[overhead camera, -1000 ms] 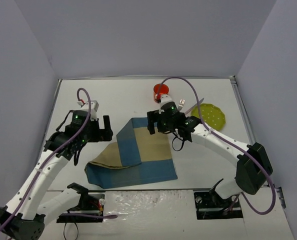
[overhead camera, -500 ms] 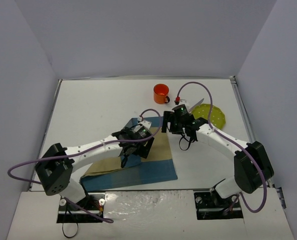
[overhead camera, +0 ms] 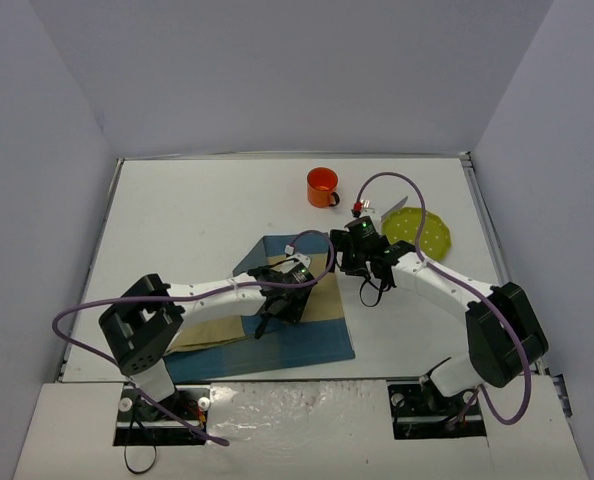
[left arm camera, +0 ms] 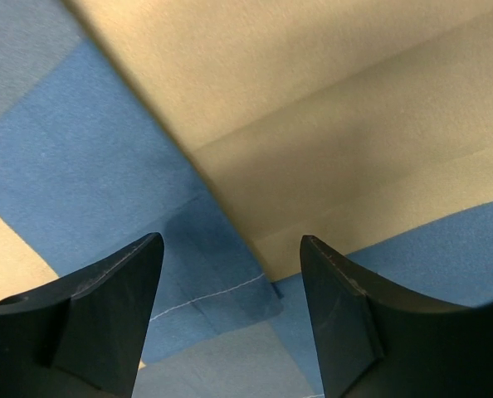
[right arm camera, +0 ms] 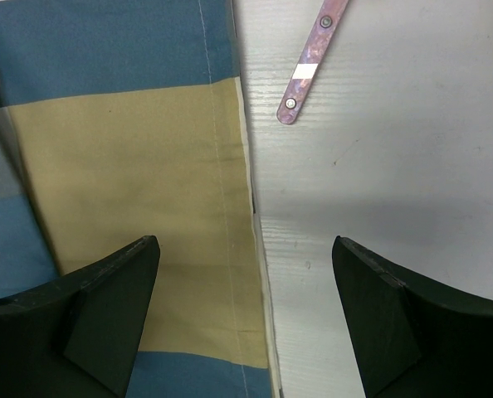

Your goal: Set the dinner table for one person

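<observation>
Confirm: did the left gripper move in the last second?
Yes. Against the placemat, the left gripper swung right: from off its left edge to over its middle.

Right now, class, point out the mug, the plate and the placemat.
mug (overhead camera: 322,186), top view, its open top.
plate (overhead camera: 429,235), top view, its dotted centre.
placemat (overhead camera: 315,342), top view, its near blue band.
</observation>
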`<state>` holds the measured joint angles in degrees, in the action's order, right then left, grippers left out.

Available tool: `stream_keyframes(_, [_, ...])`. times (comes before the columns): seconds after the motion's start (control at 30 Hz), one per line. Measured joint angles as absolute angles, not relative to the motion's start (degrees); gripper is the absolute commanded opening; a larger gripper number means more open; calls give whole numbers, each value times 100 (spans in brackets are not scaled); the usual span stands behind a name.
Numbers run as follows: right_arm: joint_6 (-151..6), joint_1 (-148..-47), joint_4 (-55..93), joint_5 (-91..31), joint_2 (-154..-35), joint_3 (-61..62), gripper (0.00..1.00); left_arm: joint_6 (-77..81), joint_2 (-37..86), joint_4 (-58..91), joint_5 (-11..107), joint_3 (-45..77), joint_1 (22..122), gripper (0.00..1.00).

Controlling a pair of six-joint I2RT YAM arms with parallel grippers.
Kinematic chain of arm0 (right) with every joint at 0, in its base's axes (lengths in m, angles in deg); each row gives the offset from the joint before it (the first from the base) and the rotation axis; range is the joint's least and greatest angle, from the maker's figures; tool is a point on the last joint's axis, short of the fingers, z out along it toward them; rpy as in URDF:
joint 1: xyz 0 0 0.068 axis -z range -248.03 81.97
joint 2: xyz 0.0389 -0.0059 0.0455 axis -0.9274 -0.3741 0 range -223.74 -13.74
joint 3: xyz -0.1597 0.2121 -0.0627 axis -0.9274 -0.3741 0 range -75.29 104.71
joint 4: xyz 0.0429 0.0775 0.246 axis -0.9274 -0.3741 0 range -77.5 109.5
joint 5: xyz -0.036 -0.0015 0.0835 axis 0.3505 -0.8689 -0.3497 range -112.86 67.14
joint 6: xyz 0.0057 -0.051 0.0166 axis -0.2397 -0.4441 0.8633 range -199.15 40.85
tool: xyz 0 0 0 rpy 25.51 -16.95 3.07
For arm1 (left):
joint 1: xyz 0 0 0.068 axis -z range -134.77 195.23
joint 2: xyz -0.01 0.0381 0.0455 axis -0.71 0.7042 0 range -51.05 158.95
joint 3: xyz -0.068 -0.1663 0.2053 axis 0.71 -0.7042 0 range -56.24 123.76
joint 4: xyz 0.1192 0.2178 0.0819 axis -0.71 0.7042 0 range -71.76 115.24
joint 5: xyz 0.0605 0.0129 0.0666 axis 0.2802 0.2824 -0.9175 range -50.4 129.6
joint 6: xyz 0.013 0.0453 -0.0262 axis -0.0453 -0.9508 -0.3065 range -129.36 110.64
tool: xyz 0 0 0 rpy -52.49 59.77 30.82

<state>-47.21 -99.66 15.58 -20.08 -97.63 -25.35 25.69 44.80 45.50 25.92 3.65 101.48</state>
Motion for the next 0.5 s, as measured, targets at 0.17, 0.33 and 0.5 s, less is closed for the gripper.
stream_keyframes(0.17, [-4721, -10050, 1589, -1968, -9761, -2646, 81, 2753, 4555, 4555, 2633, 365, 10155, 50])
stream_keyframes(0.33, [-4718, -10262, 1640, -1920, -9789, -2698, 81, 2935, 4612, 4627, 2636, 365, 10155, 48])
stream_keyframes(0.5, [-4674, -10538, 1742, -1858, -9963, -2705, 80, 3077, 4612, 4744, 2576, 363, 10155, 42])
